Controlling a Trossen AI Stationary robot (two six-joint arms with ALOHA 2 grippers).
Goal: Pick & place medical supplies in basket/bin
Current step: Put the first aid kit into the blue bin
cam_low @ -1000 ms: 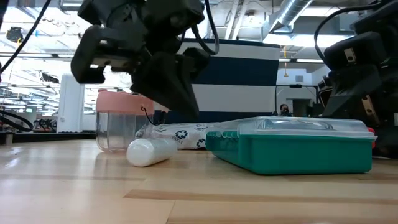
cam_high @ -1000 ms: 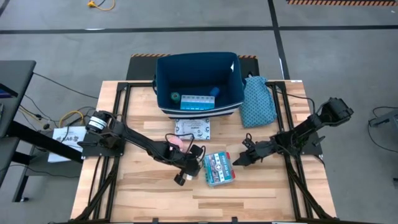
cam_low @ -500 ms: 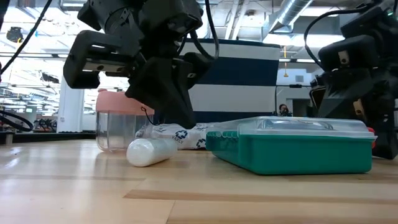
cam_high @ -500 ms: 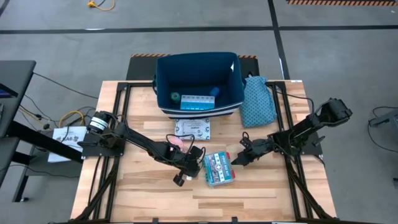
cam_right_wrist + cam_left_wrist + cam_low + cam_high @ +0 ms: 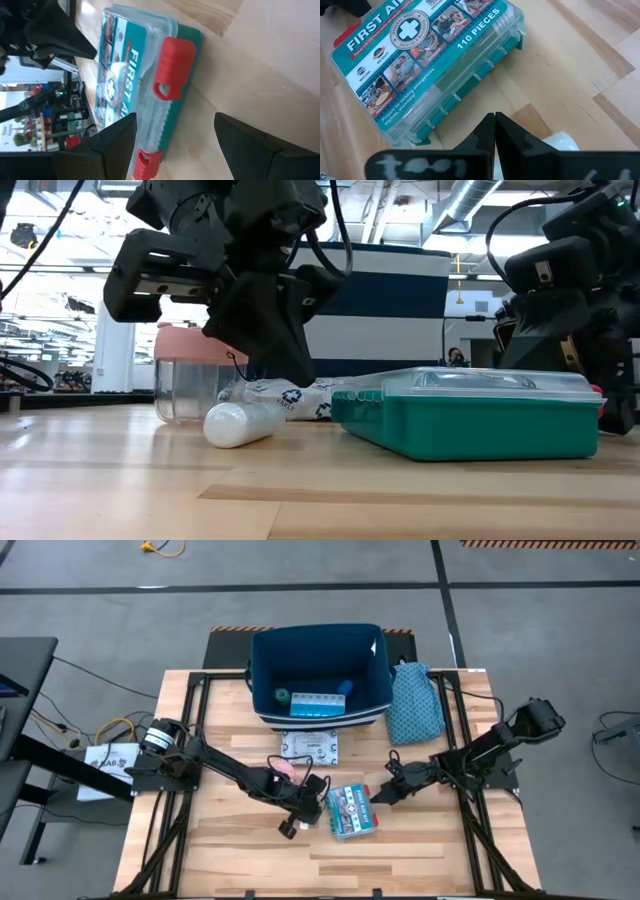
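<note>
A teal first-aid kit [image 5: 352, 812] with a clear lid lies flat on the table. My left gripper [image 5: 495, 120] is shut, with its tips low beside the kit's left edge [image 5: 445, 107] and just above a white tube [image 5: 245, 423]. I cannot tell whether it touches either one. My right gripper [image 5: 175, 127] is open on the kit's right side, its fingers slanting down toward the kit's red latch [image 5: 172, 67], clear of it. A pink-lidded clear jar [image 5: 190, 380] and a white packet [image 5: 310, 747] rest nearer the navy bin [image 5: 262, 680]. The bin holds a green roll [image 5: 282, 696] and a pill organizer [image 5: 312, 707].
A teal patterned pouch [image 5: 415, 705] lies to the right of the bin. The bin stands at the table's far edge. Bare wood [image 5: 250, 845] lies along the near edge, in front of the kit and both arms.
</note>
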